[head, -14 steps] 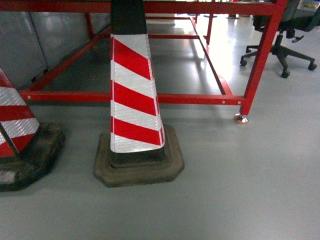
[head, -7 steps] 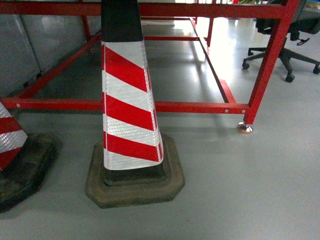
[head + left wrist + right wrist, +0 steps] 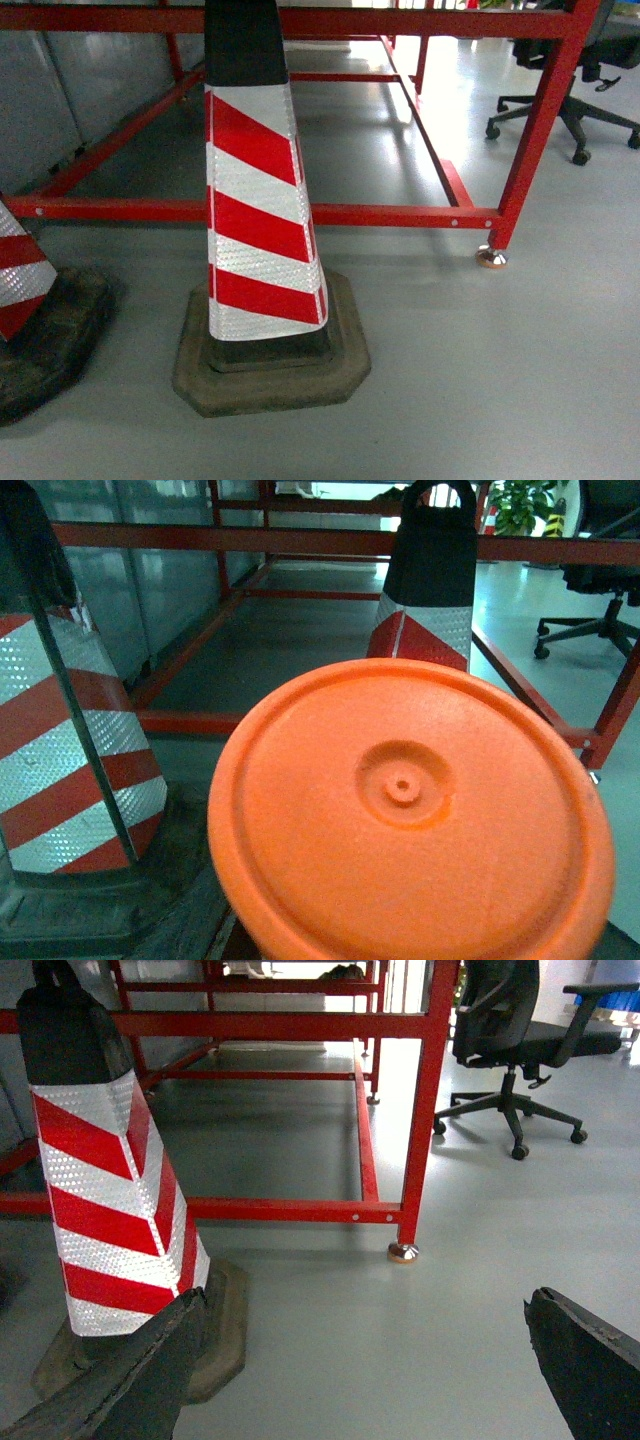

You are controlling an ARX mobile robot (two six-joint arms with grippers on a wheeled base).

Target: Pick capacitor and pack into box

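A big round orange face with a small hub in its middle, which I take for the capacitor, fills the left wrist view. It hangs above the floor, close to the camera, right where my left gripper's jaws sit. The fingers themselves are hidden behind it. My right gripper is open. Its dark fingers stand far apart over bare grey floor with nothing between them. The box is out of view. Neither gripper shows in the head view.
A red-and-white striped traffic cone on a rubber base stands just ahead, with a second cone at the left edge. Behind them runs a red metal frame with a foot. An office chair stands at the far right.
The head view has moved closer to the middle cone, and the left cone has slid partly out of the frame. Over the last half second almost nothing shifted.
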